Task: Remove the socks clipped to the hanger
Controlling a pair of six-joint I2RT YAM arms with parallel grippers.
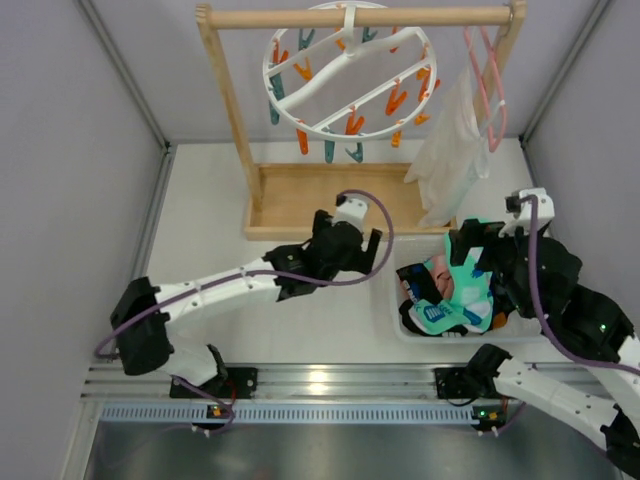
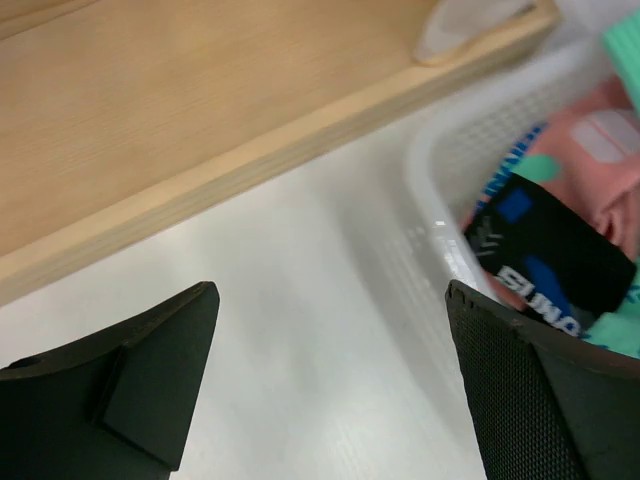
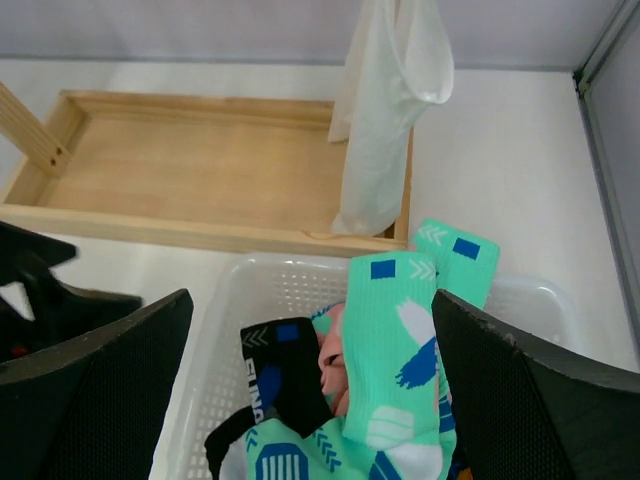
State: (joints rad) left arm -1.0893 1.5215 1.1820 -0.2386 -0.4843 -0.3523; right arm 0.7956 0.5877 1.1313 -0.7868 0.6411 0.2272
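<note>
The round white hanger hangs from the wooden rail, and its orange and teal clips hold no socks. The socks lie piled in a white basket: a teal one, a black one and a pink one. My right gripper is open and empty high above the pile; it also shows in the top view. My left gripper is open and empty over bare table left of the basket, where the black sock shows.
The wooden rail frame stands on a wooden base tray behind both grippers. A white garment hangs on a pink wire hanger at the right, down to the tray's corner. Grey walls close both sides.
</note>
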